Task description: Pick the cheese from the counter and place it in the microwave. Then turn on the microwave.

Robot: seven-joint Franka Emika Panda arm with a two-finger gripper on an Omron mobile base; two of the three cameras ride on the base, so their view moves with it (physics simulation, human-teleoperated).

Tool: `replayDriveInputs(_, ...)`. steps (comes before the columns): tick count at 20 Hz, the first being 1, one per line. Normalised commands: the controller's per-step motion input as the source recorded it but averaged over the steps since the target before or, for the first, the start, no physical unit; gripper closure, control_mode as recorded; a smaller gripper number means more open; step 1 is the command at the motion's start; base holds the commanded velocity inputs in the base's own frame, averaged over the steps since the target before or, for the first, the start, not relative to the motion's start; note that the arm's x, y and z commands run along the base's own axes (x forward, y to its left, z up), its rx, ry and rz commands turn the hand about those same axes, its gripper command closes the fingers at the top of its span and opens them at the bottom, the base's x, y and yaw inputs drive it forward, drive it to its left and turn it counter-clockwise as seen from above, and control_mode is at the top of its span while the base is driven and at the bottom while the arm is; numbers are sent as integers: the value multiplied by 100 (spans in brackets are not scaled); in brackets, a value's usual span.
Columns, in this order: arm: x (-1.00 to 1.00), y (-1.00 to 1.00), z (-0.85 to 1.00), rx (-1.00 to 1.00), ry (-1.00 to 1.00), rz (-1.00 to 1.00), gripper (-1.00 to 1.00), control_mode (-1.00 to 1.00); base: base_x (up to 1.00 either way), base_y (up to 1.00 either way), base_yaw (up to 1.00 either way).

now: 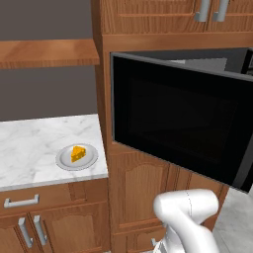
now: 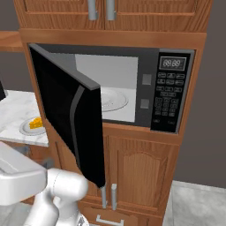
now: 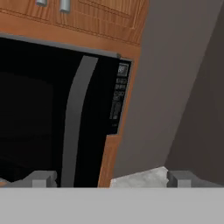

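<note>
The cheese [image 1: 77, 153] [image 2: 36, 123] is a small orange wedge lying on a round grey plate [image 1: 64, 163] on the white marble counter [image 1: 29, 138] [image 2: 11, 108], left of the microwave [image 2: 170, 92]. The microwave's black door [image 1: 178, 118] [image 2: 66, 106] stands swung open, and the light grey inside with its glass turntable [image 2: 112, 99] shows. My gripper [image 3: 113, 180] is open with nothing between its fingertips [image 3: 43, 178]. It faces the door's outer side [image 3: 35, 118] with the grey handle [image 3: 76, 118] and the button panel [image 3: 119, 92].
A brown wooden shelf [image 1: 47, 52] hangs above the counter. Wooden cabinets with silver handles [image 2: 99, 9] sit over the microwave, and cabinet doors [image 2: 141, 172] lie below it. A grey wall [image 3: 175, 87] stands to the right. The open door juts far out over the floor.
</note>
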Motion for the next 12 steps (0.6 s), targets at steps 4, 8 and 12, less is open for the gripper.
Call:
replayDriveInputs(4,0,-16,-9,-3,0,24,-100,-100,0,0,0)
replayDriveInputs(8,-1,-21,-8,-2,0,24,-100,-100,0,0,0)
replayDriveInputs(12,-4,-28,-7,-1,0,24,-100,-100,0,0,0)
